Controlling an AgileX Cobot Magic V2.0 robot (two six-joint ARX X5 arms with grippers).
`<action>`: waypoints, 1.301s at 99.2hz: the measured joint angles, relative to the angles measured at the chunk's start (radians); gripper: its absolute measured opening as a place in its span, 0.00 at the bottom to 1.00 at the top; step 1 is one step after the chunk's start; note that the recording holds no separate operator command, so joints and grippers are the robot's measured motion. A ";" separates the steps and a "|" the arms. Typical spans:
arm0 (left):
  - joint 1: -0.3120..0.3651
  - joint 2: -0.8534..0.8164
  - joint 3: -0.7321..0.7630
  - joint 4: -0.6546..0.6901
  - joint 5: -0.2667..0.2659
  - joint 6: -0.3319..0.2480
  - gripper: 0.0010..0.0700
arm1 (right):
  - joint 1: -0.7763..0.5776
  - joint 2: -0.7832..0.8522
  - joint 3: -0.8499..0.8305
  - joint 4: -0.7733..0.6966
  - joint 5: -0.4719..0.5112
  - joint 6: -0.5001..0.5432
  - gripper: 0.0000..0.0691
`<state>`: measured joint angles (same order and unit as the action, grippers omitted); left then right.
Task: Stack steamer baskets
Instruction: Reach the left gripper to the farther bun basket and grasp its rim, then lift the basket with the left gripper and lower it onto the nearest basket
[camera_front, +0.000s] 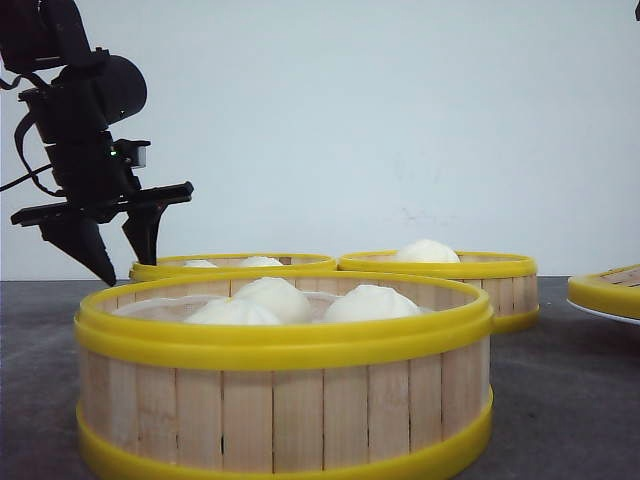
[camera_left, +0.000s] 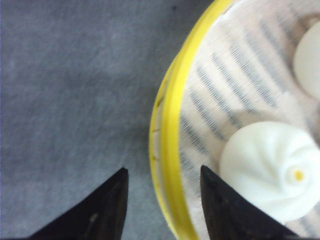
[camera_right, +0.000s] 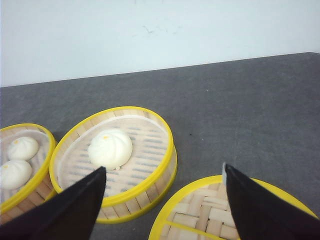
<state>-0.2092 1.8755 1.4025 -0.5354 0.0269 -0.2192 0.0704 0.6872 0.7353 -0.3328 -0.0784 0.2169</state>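
Three steamer baskets sit on the gray surface (camera_front: 560, 400): the near basket (camera_front: 285, 400) in front, the left back basket (camera_front: 232, 266) and the right back basket (camera_front: 440, 275) behind. My left fingers (camera_left: 162, 187) are spread over the left back basket's rim. My right fingers (camera_right: 162, 195) are spread wide, holding nothing, above the lid (camera_right: 210, 215).

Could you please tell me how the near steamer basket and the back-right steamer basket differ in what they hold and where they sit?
The near round yellow-rimmed wooden-slat steamer basket holds three white buns; the back-right yellow-rimmed slatted steamer basket holds one. The near one sits closest to the front camera; the back-right one sits farther back, beside the flat yellow-rimmed slatted lid. Both share pale slat walls, yellow rims and a pale liner.
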 joint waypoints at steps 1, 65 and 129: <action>-0.001 0.000 0.000 0.002 0.000 -0.001 0.35 | 0.000 0.000 0.000 0.000 0.000 0.000 0.68; -0.022 0.020 0.004 0.001 -0.006 -0.032 0.03 | 0.000 0.000 0.000 -0.007 0.000 0.023 0.68; 0.088 -0.314 0.105 -0.116 0.217 -0.030 0.02 | 0.000 0.000 0.000 -0.043 0.000 0.017 0.68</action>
<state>-0.1211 1.5620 1.5070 -0.6514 0.2443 -0.2493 0.0704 0.6872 0.7353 -0.3756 -0.0784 0.2337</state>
